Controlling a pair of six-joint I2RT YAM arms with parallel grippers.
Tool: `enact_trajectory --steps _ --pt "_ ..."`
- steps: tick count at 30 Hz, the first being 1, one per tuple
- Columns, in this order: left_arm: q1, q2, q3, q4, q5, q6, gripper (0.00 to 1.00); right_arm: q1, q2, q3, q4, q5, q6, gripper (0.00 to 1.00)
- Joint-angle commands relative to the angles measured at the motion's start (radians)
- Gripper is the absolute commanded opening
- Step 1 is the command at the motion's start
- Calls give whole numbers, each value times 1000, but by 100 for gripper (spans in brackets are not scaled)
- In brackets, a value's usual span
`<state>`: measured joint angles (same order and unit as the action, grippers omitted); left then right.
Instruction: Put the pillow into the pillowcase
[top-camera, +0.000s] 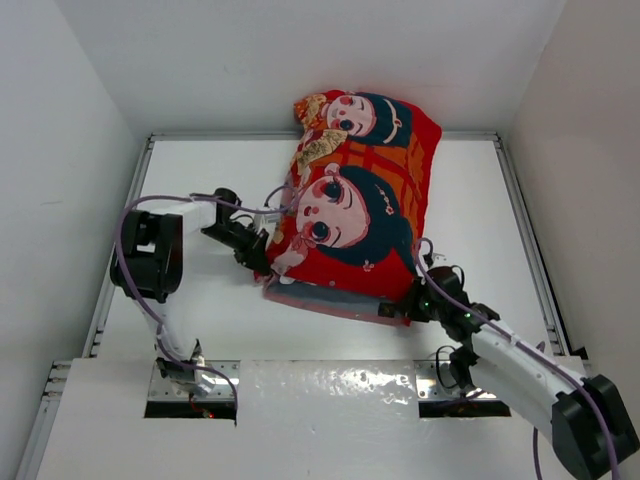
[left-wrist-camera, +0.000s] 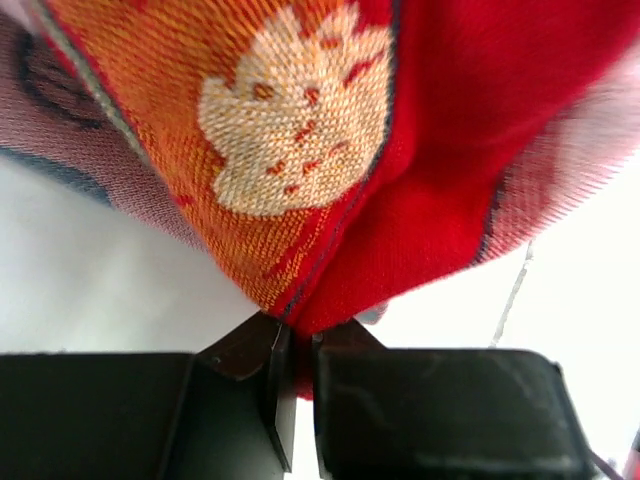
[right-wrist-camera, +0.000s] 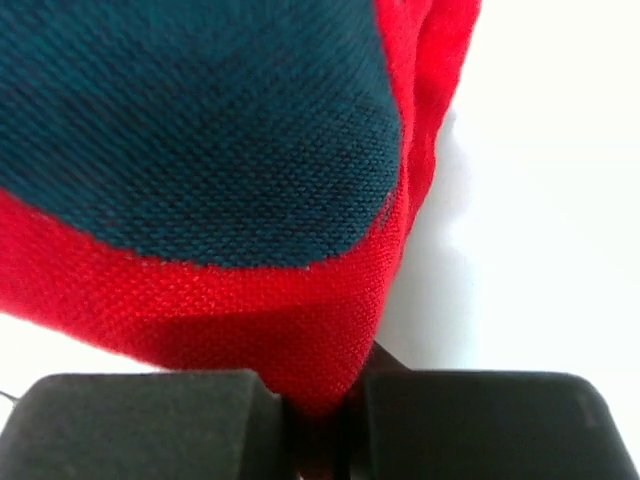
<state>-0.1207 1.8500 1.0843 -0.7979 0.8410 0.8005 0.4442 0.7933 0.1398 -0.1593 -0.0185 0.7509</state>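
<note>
The red pillowcase (top-camera: 360, 210) with doll faces lies plump and slanted across the middle of the table. The pillow is hidden; no white stuffing shows. My left gripper (top-camera: 268, 258) is at the case's near-left edge, shut on a fold of red and orange fabric (left-wrist-camera: 420, 150) pinched between its jaws (left-wrist-camera: 300, 335). My right gripper (top-camera: 408, 305) is at the near-right corner, shut on red cloth below a teal patch (right-wrist-camera: 200, 150), which runs down between its jaws (right-wrist-camera: 320, 400).
The white table (top-camera: 200, 170) has metal rails along its left and right sides, with white walls close behind and beside. A shiny foil strip (top-camera: 330, 385) lies at the near edge between the arm bases. Purple cables loop over both arms.
</note>
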Motion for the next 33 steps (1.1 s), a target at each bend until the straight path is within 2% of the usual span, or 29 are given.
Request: enact_trajectory --steps 1,3,4,5,6,7,8,9,10,11,12,13,14,15,16,17,18,19,20,24,25,26,27,29,30,31,32,33 --pt "50 -20 126 -160 56 60 0 -25 -12 95 -24 78 31 0" --pt "136 -23 317 -306 72 56 0 -97 20 269 -69 74 -37 0" --pt "186 -17 419 -354 84 34 0 -128 49 464 -133 65 -71 0" --pt "263 -3 680 -392 92 -1 0 -206 151 586 -181 51 -159 0" --pt "291 49 839 -458 96 -91 0 -254 228 738 -230 26 -200 0" --pt "314 84 1031 -474 90 -150 0 -298 312 1078 -343 -15 -234 0" --pt "338 160 1427 -471 80 -225 0 -376 498 1263 -411 -91 -277 0" --pt "342 179 1585 -378 49 -382 0 -404 600 1479 -478 -113 -286 0" --pt "345 163 1671 -294 44 -430 0 -418 698 1910 -646 -123 -289 0" --pt "345 108 1561 -196 53 -469 0 -423 792 2104 -740 -115 -300 0" --pt "345 -82 1410 54 72 -531 0 -423 925 2268 -884 -110 -303 0" --pt "345 -182 1234 148 61 -534 0 -423 951 2390 -931 -113 -308 0" --pt "345 -240 1147 134 69 -491 0 -423 943 2350 -962 -113 -335 0" --pt "346 -221 1248 -50 79 -390 0 -423 841 2080 -917 -118 -355 0" --pt "346 -194 1288 -169 82 -332 0 -423 757 1890 -842 -121 -355 0" --pt "345 -164 1302 -261 84 -269 0 -423 665 1723 -751 -120 -346 0" --pt "346 -169 1289 -382 49 -180 0 -423 500 1566 -673 -110 -337 0" --pt "345 -179 1226 -427 23 -131 0 -423 438 1366 -580 -91 -323 0" --pt "345 -199 1203 -520 -40 -21 0 -423 391 1310 -574 -71 -320 0" --pt "351 -270 1021 -523 -331 40 0 -423 271 1140 -710 -34 -317 0" --pt "351 -276 935 -524 -379 54 0 -423 247 1080 -783 -47 -327 3" --pt "351 -288 883 -526 -454 86 0 -423 238 1052 -827 -46 -335 13" --pt "351 -294 832 -524 -488 104 0 -423 233 1026 -901 -47 -347 42" --pt "351 -313 679 -526 -593 135 7 -423 221 982 -954 -38 -393 55" --pt "351 -317 648 -526 -641 137 18 -423 218 980 -983 -26 -407 72" --pt "352 -327 602 -529 -692 140 22 -423 207 989 -993 10 -424 78" --pt "361 -333 589 -528 -791 155 24 -423 205 1004 -1000 23 -432 82" --pt "390 -340 591 -528 -828 164 28 -423 205 1047 -1013 50 -439 85"
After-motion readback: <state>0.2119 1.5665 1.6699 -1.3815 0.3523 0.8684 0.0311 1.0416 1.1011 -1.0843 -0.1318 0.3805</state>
